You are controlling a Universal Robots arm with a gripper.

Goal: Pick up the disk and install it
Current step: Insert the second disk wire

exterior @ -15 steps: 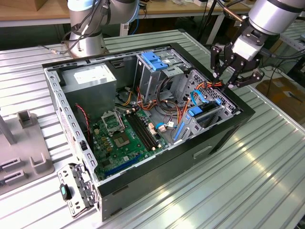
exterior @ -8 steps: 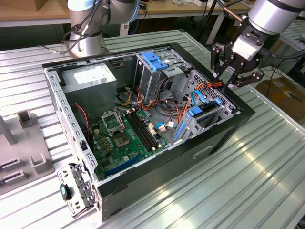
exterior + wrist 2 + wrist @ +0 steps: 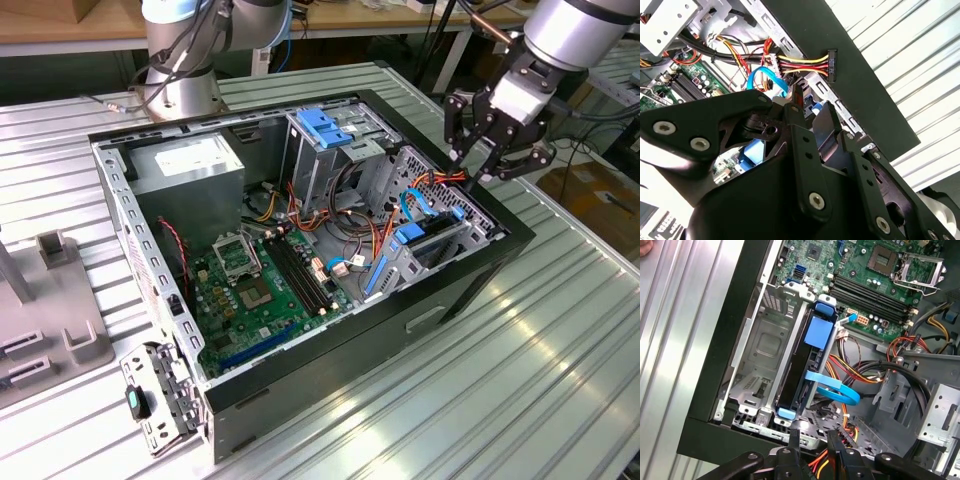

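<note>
First wrist view: disk (image 3: 801,371) stands on edge in its bay, lengthwise toward motherboard (image 3: 875,275); tool (image 3: 813,441) slightly apart, empty.

Ribbed metal table (image 3: 560,340), wooden benches (image 3: 60,25) behind

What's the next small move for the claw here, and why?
Probably a short, straight lift away from the case. The disk stands on edge in its bay slot, blue frame ends showing, and the claw hangs open and empty just off its near end. Cables lie close beside, so a sideways move risks snagging.
</note>
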